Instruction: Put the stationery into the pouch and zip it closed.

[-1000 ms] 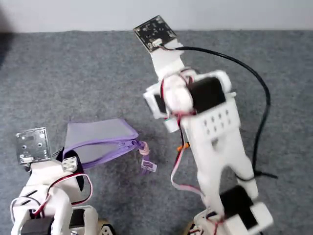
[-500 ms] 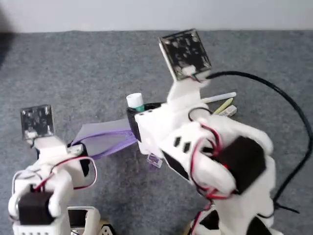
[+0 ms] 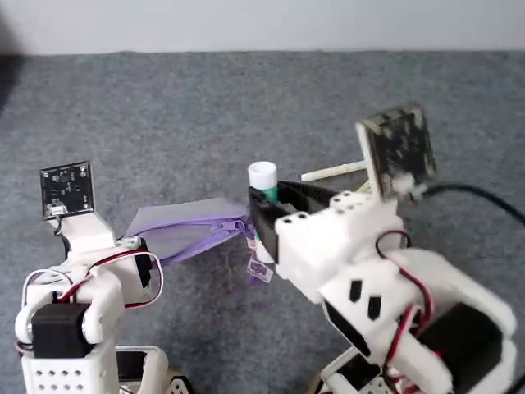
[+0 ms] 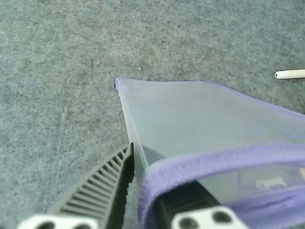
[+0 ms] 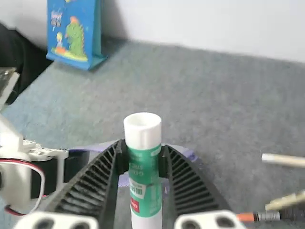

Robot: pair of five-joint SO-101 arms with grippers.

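- The right gripper [image 5: 142, 145] is clamped on a green glue stick [image 5: 143, 176], which stands upright with its white cap on top.
- Seen from the high view, the glue stick is just beside the zipper end of the purple pouch [image 3: 184, 230].
- The left gripper [image 4: 136, 162] is closed on the pouch's opposite edge.
- A white pen [image 3: 332, 171] and an orange-tipped marker [image 5: 257, 216] lie near the right gripper on the grey carpet [image 3: 148, 123].

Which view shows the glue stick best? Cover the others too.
The right wrist view: the glue stick sits in the right pincer, white cap and green label plain. The high view gives its cap and some green behind the arm. The left wrist view faces the pouch.
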